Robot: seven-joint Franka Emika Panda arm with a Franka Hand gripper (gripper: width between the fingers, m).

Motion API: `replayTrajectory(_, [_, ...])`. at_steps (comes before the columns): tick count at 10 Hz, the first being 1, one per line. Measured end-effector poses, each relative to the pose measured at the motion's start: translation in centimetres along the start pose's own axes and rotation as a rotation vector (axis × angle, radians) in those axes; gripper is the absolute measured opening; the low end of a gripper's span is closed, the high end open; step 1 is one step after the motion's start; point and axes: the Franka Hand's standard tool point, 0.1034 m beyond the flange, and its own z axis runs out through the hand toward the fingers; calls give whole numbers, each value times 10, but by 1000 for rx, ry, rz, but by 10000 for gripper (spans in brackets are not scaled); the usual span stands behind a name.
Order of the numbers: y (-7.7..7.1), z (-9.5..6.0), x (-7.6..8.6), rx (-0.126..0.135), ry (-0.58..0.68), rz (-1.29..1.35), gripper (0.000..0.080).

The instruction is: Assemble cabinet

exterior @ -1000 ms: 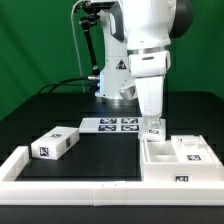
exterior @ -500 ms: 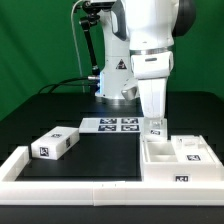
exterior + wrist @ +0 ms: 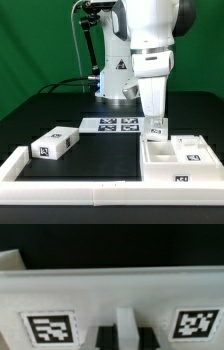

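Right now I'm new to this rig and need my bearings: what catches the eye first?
The big white arm dominates, its fingers down at the far wall of the cabinet on the exterior view's right. A loose tagged drawer block lies apart on the exterior view's left.

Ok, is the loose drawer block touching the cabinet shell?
Apart. The exterior view shows the drawer block and the cabinet shell separated by bare black table.

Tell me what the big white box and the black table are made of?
The cabinet shell looks like smooth, matte white plastic: even colour, thick moulded walls. The table looks dull black with no shine, maybe cloth or a mat; I cannot tell which.
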Motion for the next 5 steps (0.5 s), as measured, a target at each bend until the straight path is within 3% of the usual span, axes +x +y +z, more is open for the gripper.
replayTrajectory(1, [-1, 1, -1, 3, -1, 1, 70])
replayTrajectory(2, [1, 0, 0, -20, 9, 3, 70])
replayTrajectory(3, [2, -1, 5, -89, 41, 16, 70])
replayTrajectory(4, [-1, -4, 12, -176, 84, 35, 70])
replayTrajectory(5, [-7, 0, 7, -156, 72, 33, 70])
